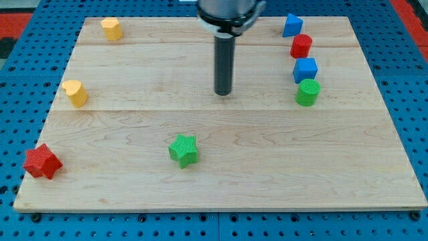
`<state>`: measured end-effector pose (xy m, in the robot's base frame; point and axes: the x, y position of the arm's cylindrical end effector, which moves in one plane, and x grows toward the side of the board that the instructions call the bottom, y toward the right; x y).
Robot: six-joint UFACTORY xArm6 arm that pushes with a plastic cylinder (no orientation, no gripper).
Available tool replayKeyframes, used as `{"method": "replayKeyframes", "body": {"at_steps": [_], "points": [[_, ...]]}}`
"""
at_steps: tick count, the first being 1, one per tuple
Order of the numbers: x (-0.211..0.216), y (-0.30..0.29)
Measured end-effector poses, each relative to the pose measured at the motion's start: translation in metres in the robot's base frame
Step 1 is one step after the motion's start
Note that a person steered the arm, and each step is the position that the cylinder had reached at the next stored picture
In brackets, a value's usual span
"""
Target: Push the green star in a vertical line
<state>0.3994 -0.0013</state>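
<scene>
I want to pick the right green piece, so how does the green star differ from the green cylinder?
The green star has pointed arms; the green cylinder is round. The green star stands alone near the view's bottom, left of centre; the green cylinder ends a column of blocks at the view's right, just below a blue block. My tip is above and right of the star, touching neither. Both are green.

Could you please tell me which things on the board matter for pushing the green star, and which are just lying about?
Job: green star; my tip, above and right of it, apart.

Lying about: green cylinder, two blue blocks, red block, red star, two yellow blocks.
</scene>
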Motion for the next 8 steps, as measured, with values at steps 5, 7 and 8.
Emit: {"method": "replayKeyframes", "body": {"at_steps": [5,7,8], "points": [[0.12,-0.099],[0.138,0.011],[0.138,0.062]]}}
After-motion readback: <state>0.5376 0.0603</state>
